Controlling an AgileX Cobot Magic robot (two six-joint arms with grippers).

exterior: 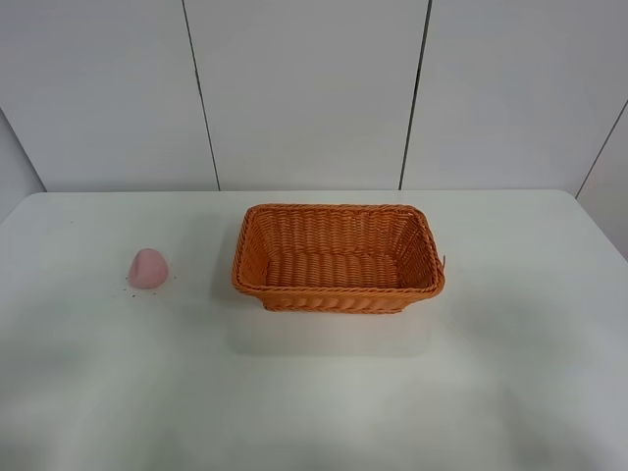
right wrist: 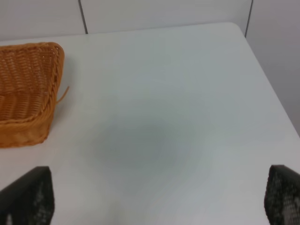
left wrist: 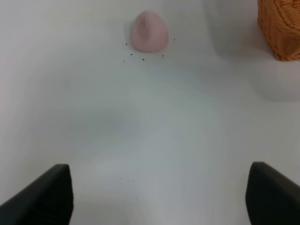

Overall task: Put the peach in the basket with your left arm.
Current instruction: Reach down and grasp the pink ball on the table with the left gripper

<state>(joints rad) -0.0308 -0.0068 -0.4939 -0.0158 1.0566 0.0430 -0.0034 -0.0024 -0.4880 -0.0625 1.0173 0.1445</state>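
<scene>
I record the left gripper with its jaws spread wide and nothing between them; only the two dark fingertips show at the frame edge. The peach sits on the white table well ahead of this gripper, roughly in line with the gap between its fingers, untouched, with a few dark specks around its base. From above, I note the peach well apart from the basket, which stands upright and holds nothing. A corner of the basket shows ahead of the left gripper, off toward the right arm's side. The right gripper is likewise wide open and empty, with the basket ahead of it toward the left arm's side
</scene>
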